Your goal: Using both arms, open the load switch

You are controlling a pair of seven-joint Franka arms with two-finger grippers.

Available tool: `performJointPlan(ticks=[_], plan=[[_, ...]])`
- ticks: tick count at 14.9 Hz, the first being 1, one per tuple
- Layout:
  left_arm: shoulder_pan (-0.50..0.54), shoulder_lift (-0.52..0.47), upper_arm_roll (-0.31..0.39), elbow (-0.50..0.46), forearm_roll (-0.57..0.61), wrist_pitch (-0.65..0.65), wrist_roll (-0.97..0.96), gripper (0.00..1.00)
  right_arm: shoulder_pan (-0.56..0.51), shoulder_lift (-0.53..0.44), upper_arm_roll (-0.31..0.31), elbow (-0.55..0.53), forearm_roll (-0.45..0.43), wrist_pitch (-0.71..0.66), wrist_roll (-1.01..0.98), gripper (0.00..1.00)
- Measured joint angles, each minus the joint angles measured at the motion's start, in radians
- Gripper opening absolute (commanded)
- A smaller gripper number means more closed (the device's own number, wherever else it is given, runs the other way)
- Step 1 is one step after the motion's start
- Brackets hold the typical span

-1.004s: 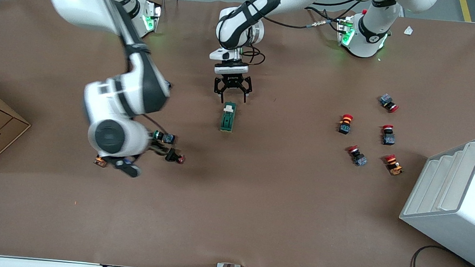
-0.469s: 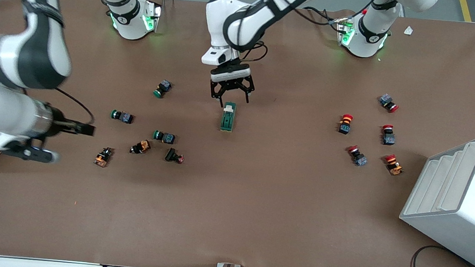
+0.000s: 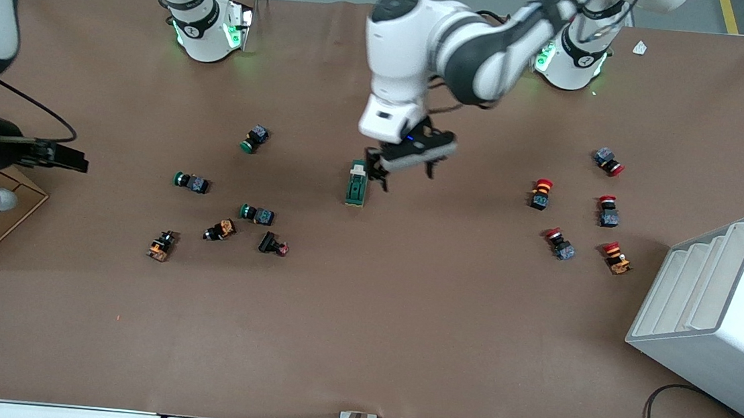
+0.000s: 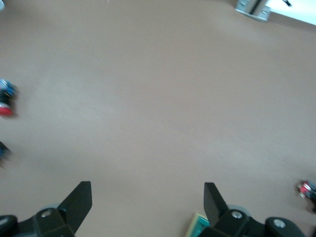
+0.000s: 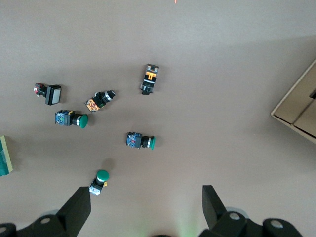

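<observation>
Your left gripper [image 3: 401, 171], fingers apart, hangs just beside the load switch [image 3: 356, 184]; your right wrist view shows the right gripper [image 5: 146, 210] spread too.

Dark-green load switch [image 3: 356, 187] with white toggle on brown table [image 3: 403, 319]; red-capped and green-capped push buttons [image 3: 542, 193].

Even overhead light here, nothing dim, just soft shadows under my arms on the bench [image 3: 362, 316]. My left wrist view is smeared with motion blur; right wrist view is sharp. Bases [image 3: 209, 30] glow green.
</observation>
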Motion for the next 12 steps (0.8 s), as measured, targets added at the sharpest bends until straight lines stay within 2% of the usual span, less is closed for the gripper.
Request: performJointPlan(ticks=[3, 8, 12], plan=[[0.101, -0.017, 0.0, 0.031, -0.093, -0.046, 0.147, 1.0, -0.016, 0.0, 0.0, 0.046, 0.0, -0.022, -0.004, 1.0], [0.231, -0.049, 0.004, 0.065, -0.196, -0.13, 0.442, 1.0, -0.015, 0.0, 0.018, 0.052, 0.002, -0.029, -0.004, 1.0], [0.33, -0.121, 0.051, 0.068, -0.287, -0.192, 0.751, 1.0, -0.015, 0.0, 0.021, 0.055, 0.002, -0.044, -0.004, 1.0]])
